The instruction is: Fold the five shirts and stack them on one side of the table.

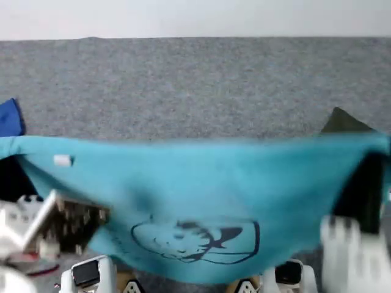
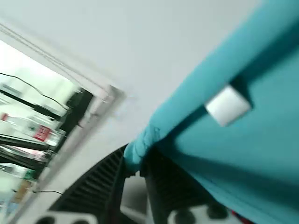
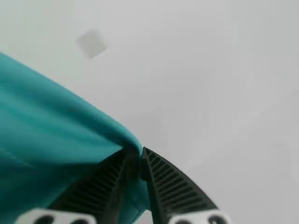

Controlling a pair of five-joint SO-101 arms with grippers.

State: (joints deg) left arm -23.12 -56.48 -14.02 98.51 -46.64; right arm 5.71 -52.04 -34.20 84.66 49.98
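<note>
Teal shirt (image 1: 201,183): off the table (image 1: 195,85), hanging as one wide sheet across the middle of the high view, top edge almost level from the left border to the right border. The lower edge sags to the bottom centre of the frame. A dark line drawing (image 1: 195,241) shows on the lower middle of the cloth. A small white tag (image 1: 62,160) sits near the shirt's upper left corner.

Left pincer (image 2: 134,160): clamped on a bunched corner of the teal shirt. Both ribbed fingers (image 2: 100,179) press on the fabric, and the tag is close along the same edge.

Right pincer (image 3: 134,154): clamped on the opposite corner. The cloth is pinched between the finger tips, with a fold running off toward the left of that frame.

Surroundings, high view:
- A blue shirt (image 1: 9,117) lies at the left edge of the frame, on the table just above the teal corner.
- A dark green cloth (image 1: 343,121) peeks above the teal edge at the right.
- The held shirt blocks sight of the near half of the table; grey table surface shows beyond it.
- White arm parts (image 1: 342,250) stand in front of the shirt at lower right and at lower left (image 1: 24,226).
</note>
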